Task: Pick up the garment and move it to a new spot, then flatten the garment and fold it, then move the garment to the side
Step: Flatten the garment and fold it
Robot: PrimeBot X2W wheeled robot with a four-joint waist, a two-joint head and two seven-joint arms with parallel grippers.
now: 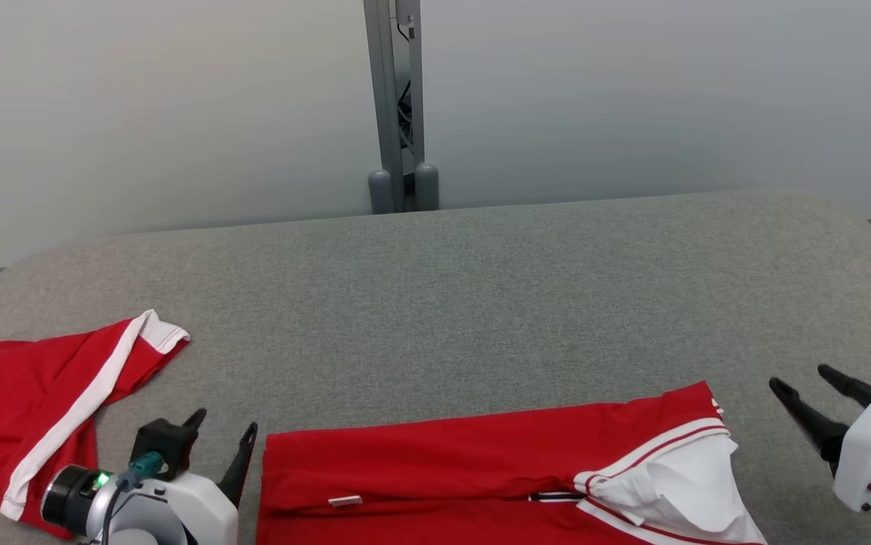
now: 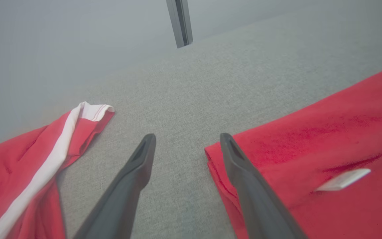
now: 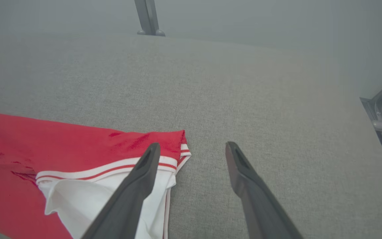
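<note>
Now, both arms low over the grey worktop [image 1: 480,303].

Shirt [image 1: 435,469]: red, folded into a long flat band, lying on the worktop's near edge. The white collar [image 1: 677,484] with red trim sits at its right end. A small white tag [image 1: 345,500] lies on the red cloth towards its left end. The shirt's far edge runs fairly straight, and its near part is cut off by the head view's bottom edge.

Left end effector [image 1: 225,424]: fingers spread, nothing between them. It sits just beside the shirt's left end. In the left wrist view one finger crosses over that end's corner and the other stands over bare worktop. I cannot tell whether the finger touches the cloth or hangs just above it.

Right end effector [image 1: 800,377]: fingers spread, empty. It is off the shirt's right end, near the collar corner but apart from it in the head view. In the right wrist view one finger passes over the collar's white edge, the other over bare worktop.

Second garment [image 1: 19,401]: red with a white stripe and a white hem, loosely rumpled, well to the left of the shirt, beyond the left end effector.

Metal post [image 1: 397,98]: upright, beyond the worktop's far edge behind the shirt, set between pale wall panels [image 1: 140,113].
</note>
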